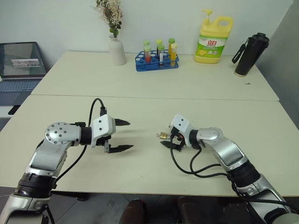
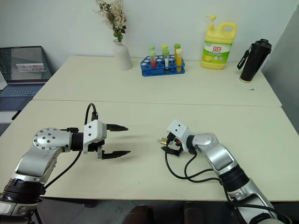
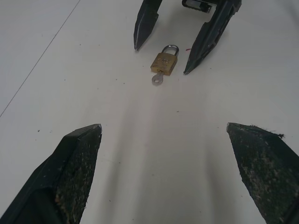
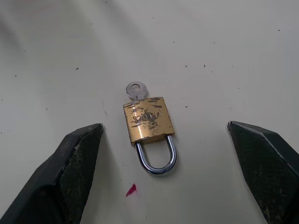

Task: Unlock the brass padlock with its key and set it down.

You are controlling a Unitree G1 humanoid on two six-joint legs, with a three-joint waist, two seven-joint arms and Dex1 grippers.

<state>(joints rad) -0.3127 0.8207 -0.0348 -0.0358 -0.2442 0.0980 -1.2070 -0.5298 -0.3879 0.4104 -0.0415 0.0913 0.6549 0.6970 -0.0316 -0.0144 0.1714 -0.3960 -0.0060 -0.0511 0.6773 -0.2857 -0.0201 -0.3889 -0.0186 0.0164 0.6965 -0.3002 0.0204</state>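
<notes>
1. Now right tool is wide, empty; brass padlock flat on table between its tips, key in.
2. I'd drop straight, pinch body only.
3. Left tool wide, empty; keep it for key.

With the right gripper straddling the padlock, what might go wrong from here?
The brass padlock lies flat on the table between the open right gripper fingers; closing could push it aside rather than lift it. The small key juts from its base and might get knocked. The open left gripper faces it, risking collision.
</notes>
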